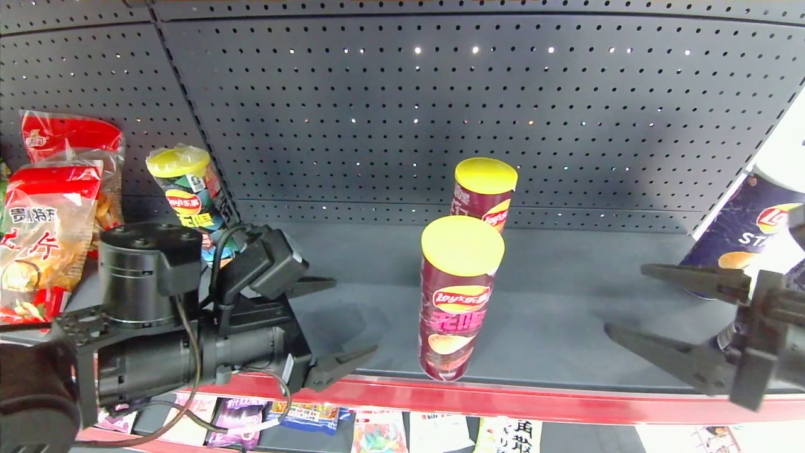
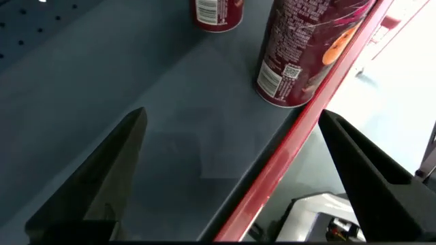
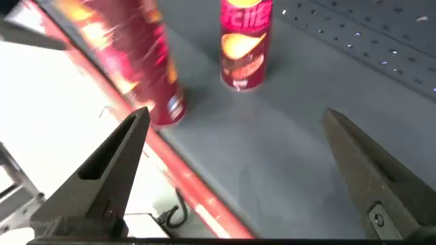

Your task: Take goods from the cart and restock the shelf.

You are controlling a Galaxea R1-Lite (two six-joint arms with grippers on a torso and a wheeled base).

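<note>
Grey pegboard wall [image 1: 440,94] across the back, and below it a grey shelf [image 1: 553,314] with a red front lip [image 1: 503,399]. Two maroon chip cans with yellow lids stand upright on it. The front can [image 1: 456,302] is at centre frame, its base right at the red lip. The rear can [image 1: 483,189] stands behind it, close to the pegboard and apart from the first.

At lower left, the left gripper [image 1: 352,316] is level with the shelf front, its jaws spread wide with nothing between them, well short of the front can. At lower right, the right gripper [image 1: 627,299] mirrors it, fingers parted and empty, pointing in toward the cans.

In the left wrist view, the splayed left gripper [image 2: 233,116] frames bare shelf, with the front can [image 2: 300,54] beyond it by the red lip and the rear can [image 2: 216,13] farther off. The right wrist view shows the gaping right gripper [image 3: 235,112] with both cans ahead, front [image 3: 139,61] and rear [image 3: 245,41].

Upper left, a green can [image 1: 188,195] leans against the wall beside red snack bags [image 1: 44,233]. A blue can [image 1: 748,226] stands at the right edge. Packets [image 1: 377,431] line the shelf below.
</note>
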